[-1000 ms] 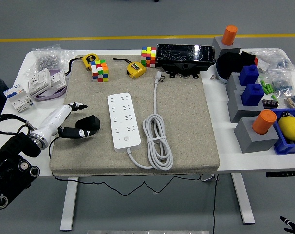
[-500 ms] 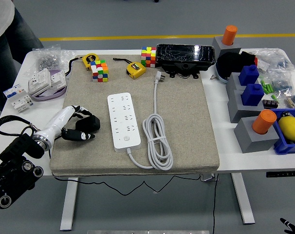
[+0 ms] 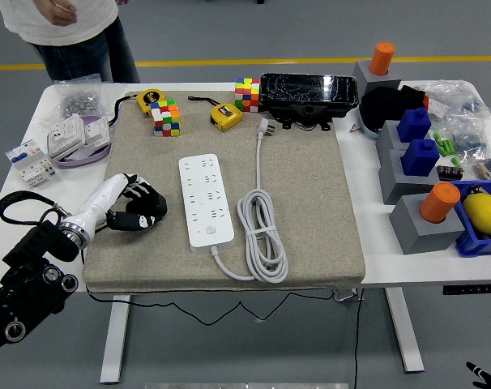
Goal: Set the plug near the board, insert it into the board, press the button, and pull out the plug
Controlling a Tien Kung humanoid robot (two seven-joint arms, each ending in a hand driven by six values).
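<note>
Covering most of a white table [image 3: 367,271], a beige felt mat [image 3: 310,203] held a white power strip [image 3: 206,200] with its cord coiled just beside it and the white plug [image 3: 265,127] lying near the mat's far edge, below a black device [image 3: 309,94]. Rubik's cubes [image 3: 166,117], yellow tape measures [image 3: 225,117], grey and blue blocks [image 3: 416,162] topped with orange cylinders, and bags of small parts crowded the table's edges; the floor beyond was grey with a yellow line. A person [image 3: 67,32] stood at the far left corner, having stepped further into view than half a second earlier. The robot's left hand [image 3: 136,209], its fingers now curled around a black plug, had moved slightly forward on the mat's left side, just left of the strip. The white plug lay well apart from that hand, across the strip.
</note>
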